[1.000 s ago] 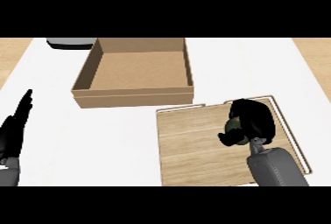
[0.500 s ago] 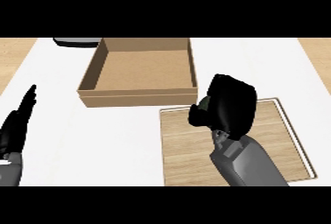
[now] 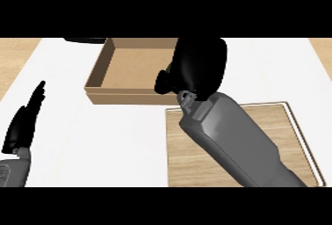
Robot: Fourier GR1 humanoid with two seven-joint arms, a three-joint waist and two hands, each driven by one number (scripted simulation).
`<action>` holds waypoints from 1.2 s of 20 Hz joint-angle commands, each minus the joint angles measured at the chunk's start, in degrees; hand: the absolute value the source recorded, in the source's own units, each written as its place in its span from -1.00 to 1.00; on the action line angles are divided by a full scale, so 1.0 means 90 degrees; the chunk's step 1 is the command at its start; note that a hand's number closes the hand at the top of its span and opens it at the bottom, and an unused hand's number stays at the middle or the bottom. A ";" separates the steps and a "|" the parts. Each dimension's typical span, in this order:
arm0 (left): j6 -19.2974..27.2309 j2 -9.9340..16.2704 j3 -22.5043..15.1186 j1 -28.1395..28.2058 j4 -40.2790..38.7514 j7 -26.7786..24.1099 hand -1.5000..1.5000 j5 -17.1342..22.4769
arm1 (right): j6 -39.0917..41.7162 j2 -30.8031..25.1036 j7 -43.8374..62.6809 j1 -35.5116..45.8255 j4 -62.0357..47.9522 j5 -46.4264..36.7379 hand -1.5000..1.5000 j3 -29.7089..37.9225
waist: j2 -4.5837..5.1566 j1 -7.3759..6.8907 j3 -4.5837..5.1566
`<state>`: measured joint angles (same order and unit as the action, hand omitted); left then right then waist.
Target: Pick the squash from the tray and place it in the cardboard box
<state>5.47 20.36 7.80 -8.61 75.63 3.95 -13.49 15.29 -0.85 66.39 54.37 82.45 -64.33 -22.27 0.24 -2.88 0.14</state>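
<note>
The open cardboard box (image 3: pixel 123 96) stands at the back of the white counter. My right hand (image 3: pixel 198 61) hangs over the box's right wall with its back toward me and its fingers curled downward. A dark green bit of the squash shows at the left of its fingers; the hand hides the rest. The wooden tray (image 3: pixel 288 127) lies at the front right, partly covered by my right forearm, and its visible surface is bare. My left hand (image 3: pixel 26 121) rests open at the left edge with its fingers pointing up.
A dark object (image 3: pixel 84 40) peeks in at the back left, beside the box. White counter (image 3: pixel 103 140) lies between my left hand and the tray. Wooden floor shows past the counter's left and right edges.
My right hand has risen from the tray and travelled back and left, and it now hangs over the box's right wall. My left hand has barely moved.
</note>
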 commanded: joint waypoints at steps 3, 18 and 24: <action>-0.0063 0.0091 -0.0021 -0.0131 0.0030 0.0042 0.00 -0.0064 | -0.1149 0.0090 0.0585 0.1213 -0.1641 0.0254 1.00 0.0989 | 0.0066 -0.0099 -0.0008; 0.0080 -0.0186 -0.0168 -0.0222 -0.0072 -0.0116 0.00 -0.0173 | -0.3535 0.0019 -0.0798 0.2455 -0.5181 0.0747 1.00 0.2616 | 0.0208 -0.0319 -0.0002; -0.0153 -0.0037 -0.0145 -0.0400 -0.0036 -0.0037 0.00 -0.0091 | -0.3978 0.0054 -0.0919 0.2713 -0.6414 0.0645 1.00 0.2848 | 0.0275 -0.0445 0.0001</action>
<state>4.80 19.63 6.46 -11.95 75.42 3.65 -14.48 -16.57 -0.39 57.25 77.04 31.44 -58.19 1.44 2.36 -6.48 0.13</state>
